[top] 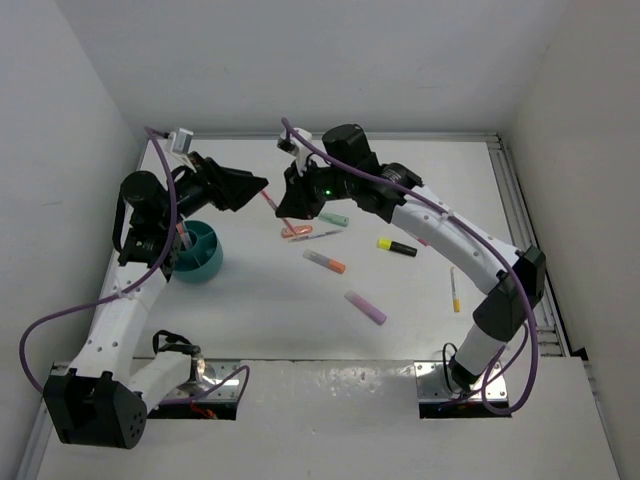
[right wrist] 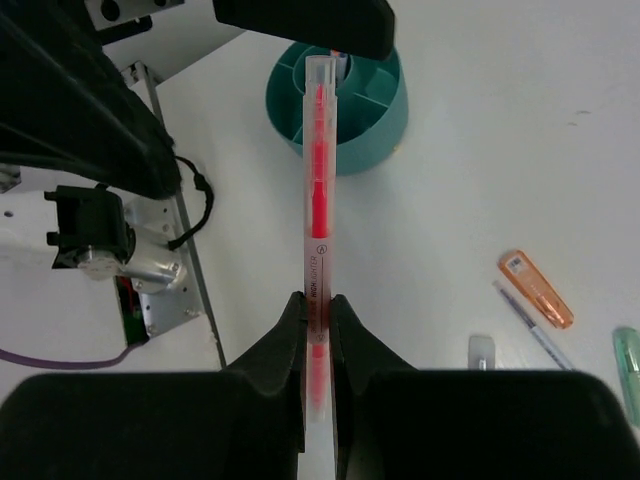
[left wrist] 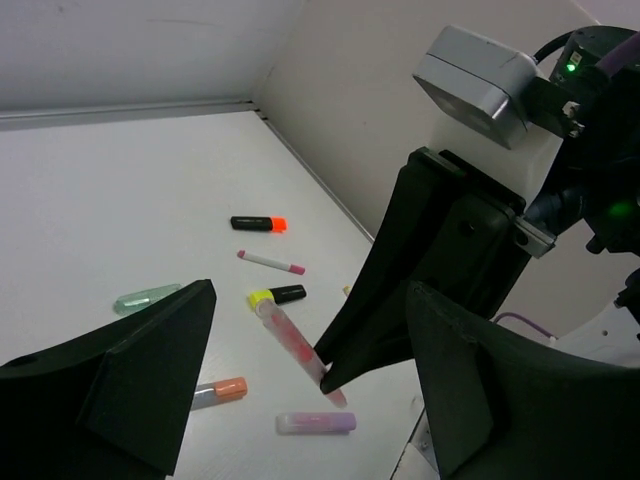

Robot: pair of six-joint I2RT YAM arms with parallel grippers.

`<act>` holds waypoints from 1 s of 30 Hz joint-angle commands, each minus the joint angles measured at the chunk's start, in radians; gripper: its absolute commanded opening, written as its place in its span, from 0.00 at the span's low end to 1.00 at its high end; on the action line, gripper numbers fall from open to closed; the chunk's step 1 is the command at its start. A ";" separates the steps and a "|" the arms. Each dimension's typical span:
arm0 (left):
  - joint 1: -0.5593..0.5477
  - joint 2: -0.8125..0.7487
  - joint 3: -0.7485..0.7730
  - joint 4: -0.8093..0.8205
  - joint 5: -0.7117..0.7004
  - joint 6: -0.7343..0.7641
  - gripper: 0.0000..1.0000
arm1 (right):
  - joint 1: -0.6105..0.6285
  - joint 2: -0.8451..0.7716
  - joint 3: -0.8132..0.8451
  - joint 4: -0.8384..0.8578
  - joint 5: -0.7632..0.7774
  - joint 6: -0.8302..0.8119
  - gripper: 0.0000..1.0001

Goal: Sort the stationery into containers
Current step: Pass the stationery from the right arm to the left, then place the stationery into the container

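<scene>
My right gripper (right wrist: pixel 318 305) is shut on a clear pink highlighter (right wrist: pixel 317 190), held in the air by its lower part. Its free end points toward the left gripper. In the top view the highlighter (top: pixel 270 203) spans the gap between the right gripper (top: pixel 284 207) and the left gripper (top: pixel 250 188). The left gripper (left wrist: pixel 310 390) is open. The highlighter (left wrist: pixel 285 335) lies between its two wide fingers (left wrist: pixel 150 380) and touches neither. The bowl (top: pixel 205 265) sits below the left wrist.
Loose stationery lies mid-table: mint marker (top: pixel 333 218), orange one (top: pixel 296 232), orange-capped grey marker (top: pixel 325 262), purple marker (top: pixel 365 307), black marker with yellow cap (top: pixel 397 247), thin yellow pen (top: pixel 455 290). The metal rail (top: pixel 520 220) runs along the right edge.
</scene>
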 commanded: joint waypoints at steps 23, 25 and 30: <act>0.219 -0.052 0.222 -0.562 -0.408 0.518 0.00 | -0.041 -0.010 -0.010 -0.044 0.143 -0.044 0.63; 0.250 -0.043 0.227 -0.587 -0.514 0.596 0.00 | -0.046 0.005 -0.055 -0.049 0.189 -0.104 0.60; 0.316 -0.070 0.121 -0.494 -0.569 0.697 0.00 | -0.040 0.130 -0.018 -0.125 0.286 -0.176 0.46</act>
